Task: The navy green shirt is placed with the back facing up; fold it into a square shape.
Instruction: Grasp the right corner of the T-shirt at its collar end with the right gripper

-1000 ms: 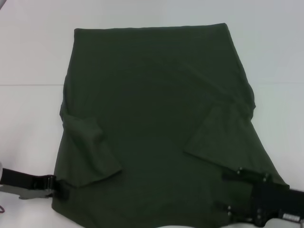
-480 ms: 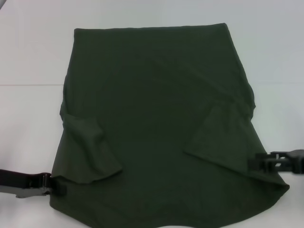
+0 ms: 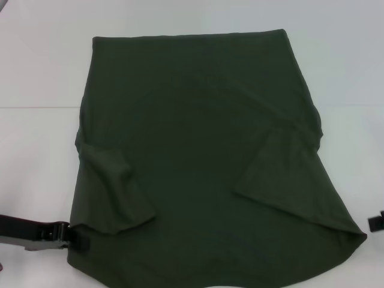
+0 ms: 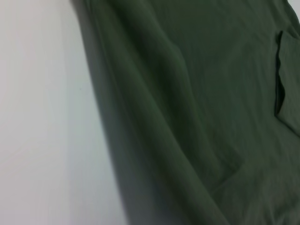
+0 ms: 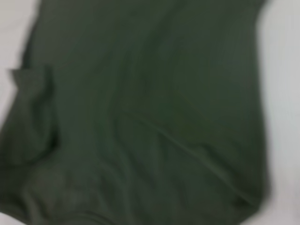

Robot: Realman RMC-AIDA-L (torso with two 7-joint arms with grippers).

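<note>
The navy green shirt lies flat on the white table, hem at the far side. Both short sleeves are folded inward onto the body: one at the near left, the other at the near right. My left gripper sits low at the shirt's near left edge, touching the cloth. Only a sliver of my right gripper shows at the picture's right border, off the shirt. The left wrist view shows the shirt with long folds beside bare table. In the right wrist view the shirt fills nearly the whole picture.
Bare white table surface surrounds the shirt on the left, right and far sides. A faint seam line crosses the table at mid height. No other objects show.
My right gripper has pulled back from the shirt's near right corner, rightward, almost out of the head view. The left gripper has hardly moved. The shirt lies as before.
</note>
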